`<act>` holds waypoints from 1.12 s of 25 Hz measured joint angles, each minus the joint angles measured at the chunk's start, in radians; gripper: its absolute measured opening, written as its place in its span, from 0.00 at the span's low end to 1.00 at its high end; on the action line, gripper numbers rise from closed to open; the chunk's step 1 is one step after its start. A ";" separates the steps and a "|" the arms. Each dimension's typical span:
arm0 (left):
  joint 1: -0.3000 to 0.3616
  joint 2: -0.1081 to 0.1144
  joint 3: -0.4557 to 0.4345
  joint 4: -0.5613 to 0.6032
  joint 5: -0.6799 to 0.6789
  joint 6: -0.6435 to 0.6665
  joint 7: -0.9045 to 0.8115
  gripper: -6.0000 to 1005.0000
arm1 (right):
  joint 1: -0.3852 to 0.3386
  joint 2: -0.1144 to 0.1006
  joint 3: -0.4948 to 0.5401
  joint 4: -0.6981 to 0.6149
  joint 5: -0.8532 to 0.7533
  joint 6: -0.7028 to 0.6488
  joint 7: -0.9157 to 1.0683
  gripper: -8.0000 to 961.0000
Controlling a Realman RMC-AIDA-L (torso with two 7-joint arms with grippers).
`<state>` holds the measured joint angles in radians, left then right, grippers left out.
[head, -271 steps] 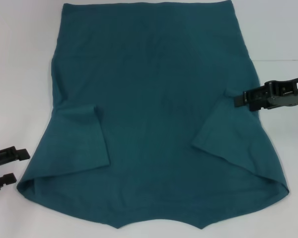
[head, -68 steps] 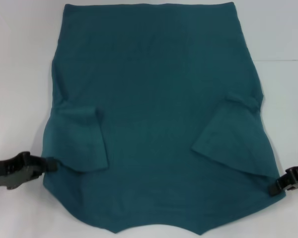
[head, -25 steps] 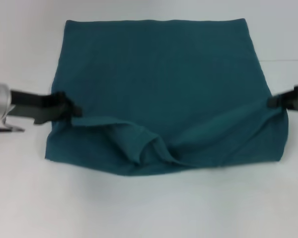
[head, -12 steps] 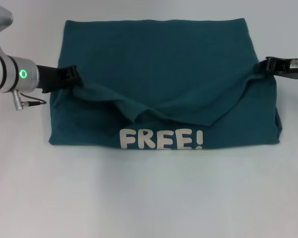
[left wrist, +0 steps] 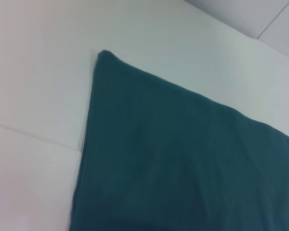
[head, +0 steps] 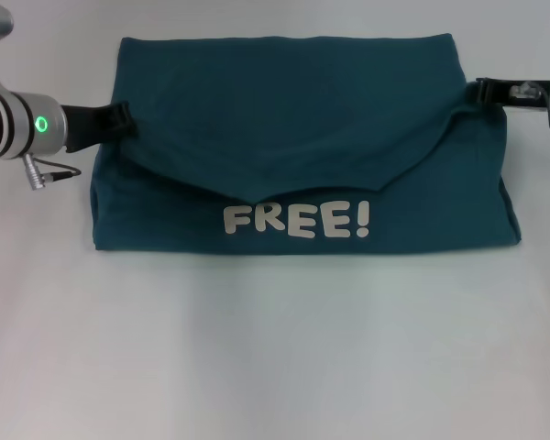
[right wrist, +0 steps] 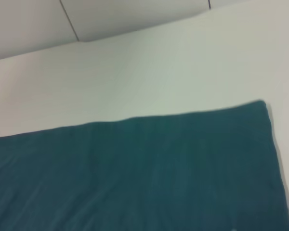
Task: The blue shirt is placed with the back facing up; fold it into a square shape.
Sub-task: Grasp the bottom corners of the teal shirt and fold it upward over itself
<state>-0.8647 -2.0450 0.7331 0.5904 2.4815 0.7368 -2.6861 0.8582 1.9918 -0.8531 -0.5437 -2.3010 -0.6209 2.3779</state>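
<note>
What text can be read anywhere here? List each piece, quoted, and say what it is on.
"FREE!" in cream block letters, on the near part of the blue shirt, just below the sagging folded-over flap that the left gripper and right gripper hold at its two ends.
A small pale label on the right gripper's body: too small to read.
Both wrist views: no text.

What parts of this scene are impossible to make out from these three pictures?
- Left gripper, head view: its fingertips sink into the blue shirt, so the grip is hidden.
- Right gripper, head view: its tips meet the shirt's edge; too small to judge.
- Both wrist views: only shirt and white table, no fingers.
- Sleeves and collar: covered by the folded-over layer above the lettering.
</note>
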 joint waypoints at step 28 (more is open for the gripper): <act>-0.033 -0.013 0.000 -0.060 -0.006 -0.118 0.057 0.04 | 0.070 -0.007 -0.086 0.070 -0.055 0.099 0.001 0.07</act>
<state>-0.8972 -2.0585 0.7332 0.5301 2.4752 0.6185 -2.6295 0.9283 1.9844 -0.9388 -0.4736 -2.3557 -0.5218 2.3786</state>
